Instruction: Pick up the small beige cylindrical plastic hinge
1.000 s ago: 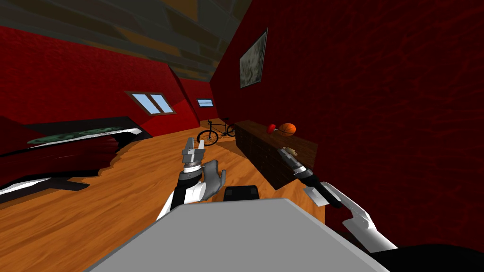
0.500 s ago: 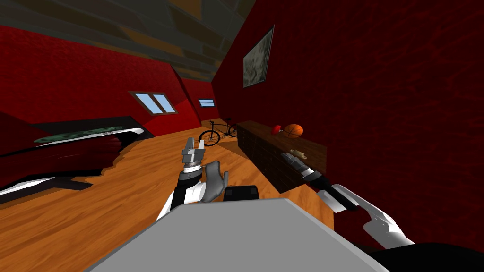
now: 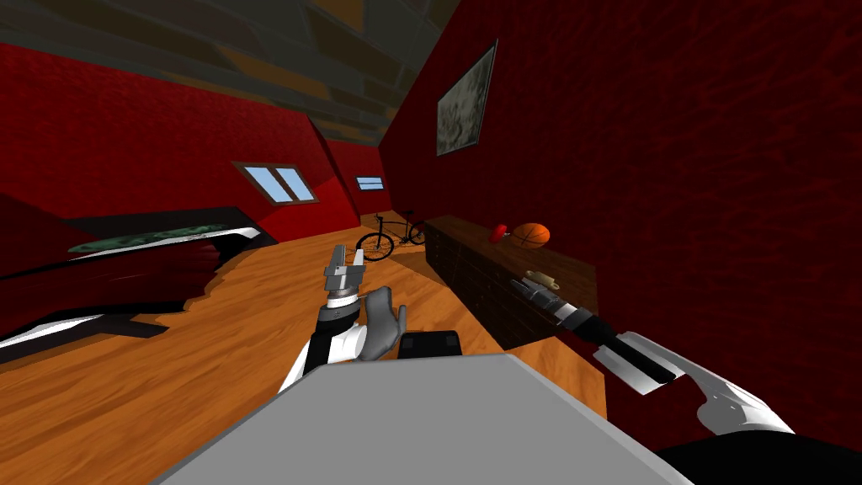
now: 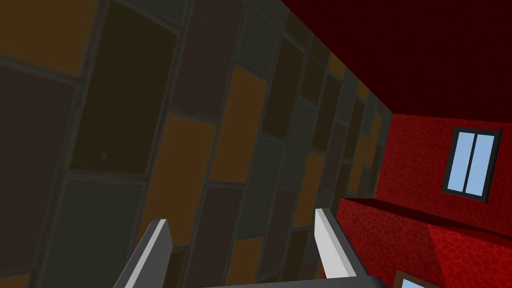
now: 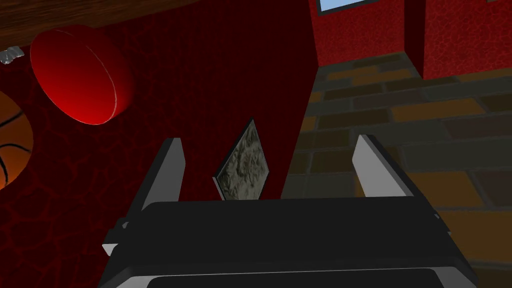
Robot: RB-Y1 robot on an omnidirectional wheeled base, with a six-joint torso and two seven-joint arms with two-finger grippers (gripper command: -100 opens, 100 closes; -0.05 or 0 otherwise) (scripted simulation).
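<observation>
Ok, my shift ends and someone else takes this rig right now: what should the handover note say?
Left gripper: open, empty, raised away from the work, idle.
Right gripper: open, empty, reached out over the dark wooden cabinet.
Beige hinge: lies on the cabinet top just past the right fingertips. A red disc and a basketball sit farther along.
Done: the reach is near the hinge.
Left: straddle the hinge, close, lift.

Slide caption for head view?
Right gripper, open, near the beige hinge on the dark cabinet; left gripper raised, open.
</observation>
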